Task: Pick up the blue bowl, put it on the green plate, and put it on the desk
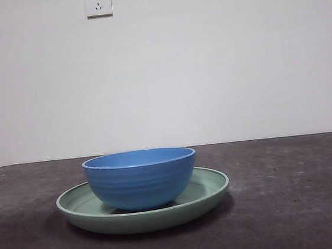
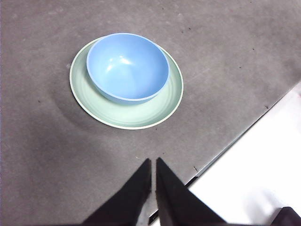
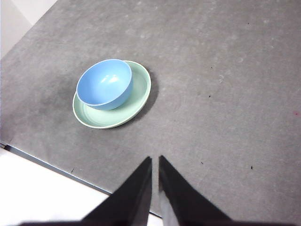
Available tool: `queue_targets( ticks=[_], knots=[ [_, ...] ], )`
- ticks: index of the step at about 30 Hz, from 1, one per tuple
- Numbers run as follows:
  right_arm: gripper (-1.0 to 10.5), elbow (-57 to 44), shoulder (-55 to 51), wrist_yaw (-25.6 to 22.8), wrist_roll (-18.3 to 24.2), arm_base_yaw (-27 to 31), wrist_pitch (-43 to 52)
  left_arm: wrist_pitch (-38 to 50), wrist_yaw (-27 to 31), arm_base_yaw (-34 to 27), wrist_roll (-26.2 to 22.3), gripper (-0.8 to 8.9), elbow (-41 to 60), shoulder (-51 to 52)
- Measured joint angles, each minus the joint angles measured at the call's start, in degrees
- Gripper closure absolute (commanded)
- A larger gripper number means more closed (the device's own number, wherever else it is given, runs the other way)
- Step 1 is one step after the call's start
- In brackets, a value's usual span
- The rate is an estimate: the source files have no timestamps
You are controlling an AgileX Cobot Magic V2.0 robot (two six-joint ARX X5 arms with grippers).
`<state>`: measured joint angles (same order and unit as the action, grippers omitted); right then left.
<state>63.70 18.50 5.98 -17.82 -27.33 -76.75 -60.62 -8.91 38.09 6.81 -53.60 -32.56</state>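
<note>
Blue bowl [image 1: 140,178] sits upright inside the green plate [image 1: 211,186], and the plate rests flat on the desk [image 1: 299,205]. That's what I've got on the front cam, both near and large, roughly center-left of the desk. Bowl is empty, rim level, faint ridges on its outer wall. It's narrower than the plate, so mint rim shows on both sides of it.

From the wrist cams the bowl isn't centered: it's pushed toward one side of the plate, w/ a wider crescent of bare plate showing on the other side. Left wrist cam shows bowl [image 2: 127,66] on plate [image 2: 136,115]; right wrist cam shows the same pair, bowl [image 3: 104,84] on plate [image 3: 140,89], a bit smaller in frame.

Left gripper [image 2: 153,165] hangs above the desk near its edge, well apart from the plate, jaws pressed nearly together w/ only a thin slit between, nothing in them. Right gripper [image 3: 155,162] is the same: jaws all but closed, holding nothing, above the desk and well apart from the dishes. Neither arm shows on the front cam.

Behind the desk I see a plain white wall [image 1: 219,65] w/ a white power outlet [image 1: 98,2] high up.
</note>
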Motion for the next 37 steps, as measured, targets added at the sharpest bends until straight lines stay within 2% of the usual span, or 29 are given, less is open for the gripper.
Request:
queue_targets(
  ticks=[16,23,26,30,37],
  knots=[
    [9.3,0.0,0.0,0.0,0.0,0.0,0.2,0.0,0.0,-0.4,0.0,7.98,0.0,0.0],
    [9.3,0.0,0.0,0.0,0.0,0.0,0.2,1.3,0.4,-10.3,-0.4,7.98,0.8,0.3],
    [9.3,0.0,0.0,0.0,0.0,0.0,0.2,8.0,1.7,-16.4,-2.7,7.98,5.1,2.9],
    [9.3,0.0,0.0,0.0,0.0,0.0,0.2,22.9,1.8,-24.5,-6.2,7.98,16.4,9.3],
    [9.3,0.0,0.0,0.0,0.0,0.0,0.2,49.5,1.9,-31.9,-7.6,7.98,40.9,21.3]
  ],
)
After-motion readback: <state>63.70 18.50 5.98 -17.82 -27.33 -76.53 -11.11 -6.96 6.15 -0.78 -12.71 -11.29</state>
